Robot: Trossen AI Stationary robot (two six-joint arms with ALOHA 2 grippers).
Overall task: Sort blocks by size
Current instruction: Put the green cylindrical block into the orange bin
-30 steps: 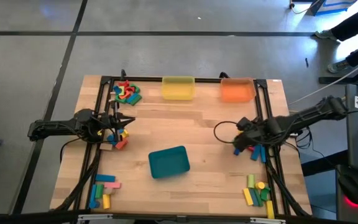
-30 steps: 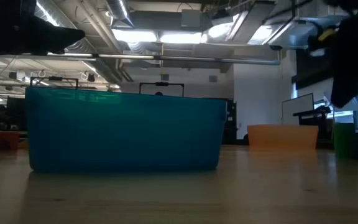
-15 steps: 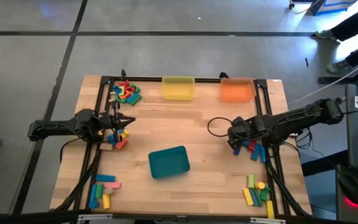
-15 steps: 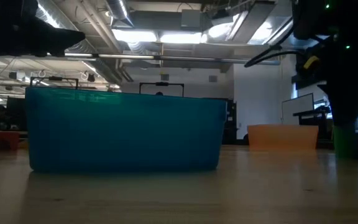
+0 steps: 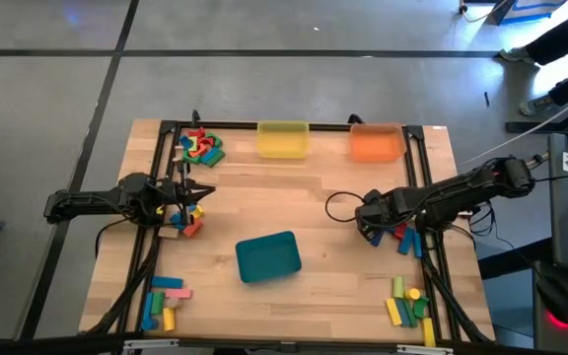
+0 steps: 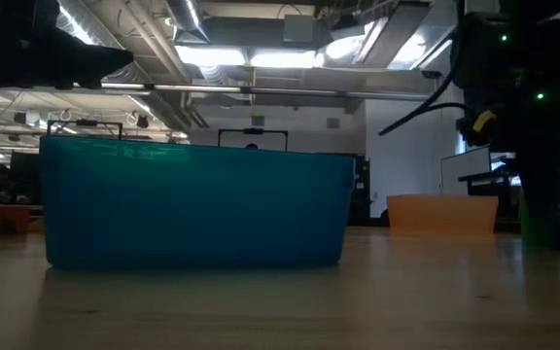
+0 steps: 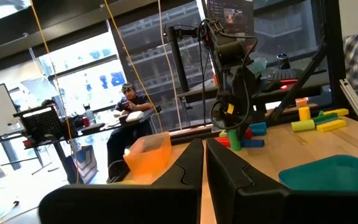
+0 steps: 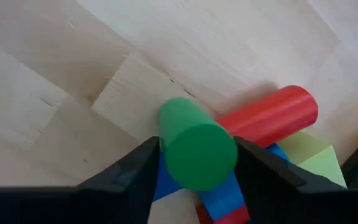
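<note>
My right gripper (image 5: 370, 228) points down at the table's right side, shut on an upright green cylinder block (image 8: 197, 149), which also shows as the green cylinder (image 6: 538, 219) in the low view. A red cylinder (image 8: 269, 115), blue pieces (image 8: 219, 196) and a light green block (image 8: 312, 158) lie right beside it on the wood. My left gripper (image 7: 204, 165) is shut with nothing in it, held level at the left edge near a small heap of blocks (image 5: 188, 219). My right gripper pinches the green cylinder's round side (image 8: 166, 152) between its two fingers, one on each side just below the flat top. The fingers come from above, pointing down along the cylinder. It stands upright; its foot is hidden, so I cannot tell whether it rests on the table.
A teal tray (image 5: 268, 256) sits mid-table toward the near edge; a yellow tray (image 5: 283, 139) and an orange tray (image 5: 376, 143) stand at the far edge. Other block heaps lie far left (image 5: 198, 146), near left (image 5: 164, 301) and near right (image 5: 409, 304).
My right gripper has come down over the blocks at the right side, ending with its fingers around the green cylinder.
</note>
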